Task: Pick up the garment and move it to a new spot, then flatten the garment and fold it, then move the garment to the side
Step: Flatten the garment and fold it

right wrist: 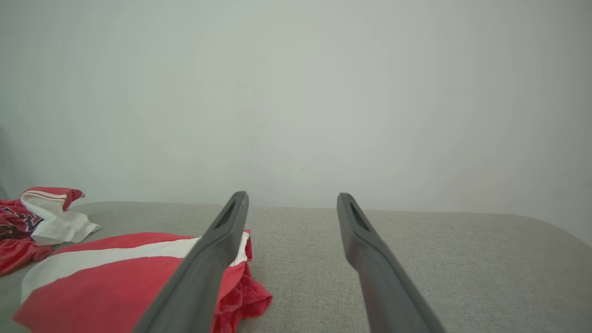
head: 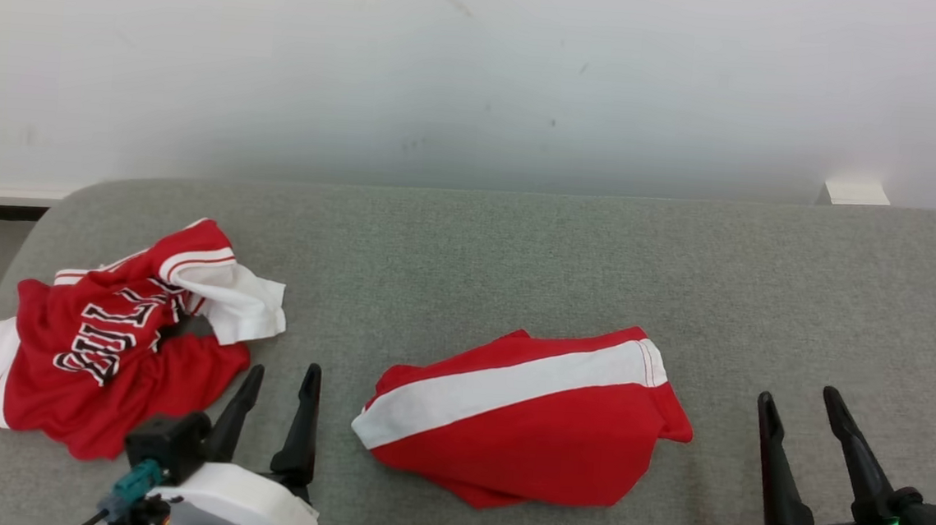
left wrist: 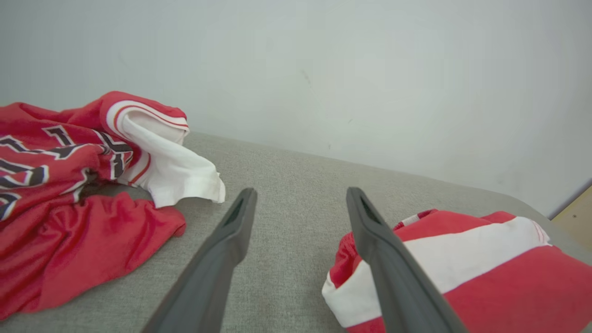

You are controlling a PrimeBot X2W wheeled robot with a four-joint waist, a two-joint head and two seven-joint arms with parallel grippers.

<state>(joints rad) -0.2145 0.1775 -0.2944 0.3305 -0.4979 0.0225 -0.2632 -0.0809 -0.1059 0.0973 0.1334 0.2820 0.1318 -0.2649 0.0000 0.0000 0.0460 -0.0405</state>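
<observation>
A folded red garment with a broad white stripe (head: 523, 419) lies in the middle of the grey padded surface (head: 518, 258). It also shows in the left wrist view (left wrist: 485, 273) and the right wrist view (right wrist: 106, 277). A crumpled red and white jersey with black lettering (head: 100, 336) lies at the left (left wrist: 69, 185) (right wrist: 27, 222). My left gripper (head: 284, 370) (left wrist: 301, 190) stands open over bare surface between the two garments, holding nothing. My right gripper (head: 798, 395) (right wrist: 292, 194) is open and empty, to the right of the folded garment.
A white wall rises behind the surface. A small white block (head: 856, 192) sits at the back right edge. The surface's rounded left corner (head: 52, 209) is close to the jersey, with floor beyond it. Bare grey surface stretches to the right and behind the garments.
</observation>
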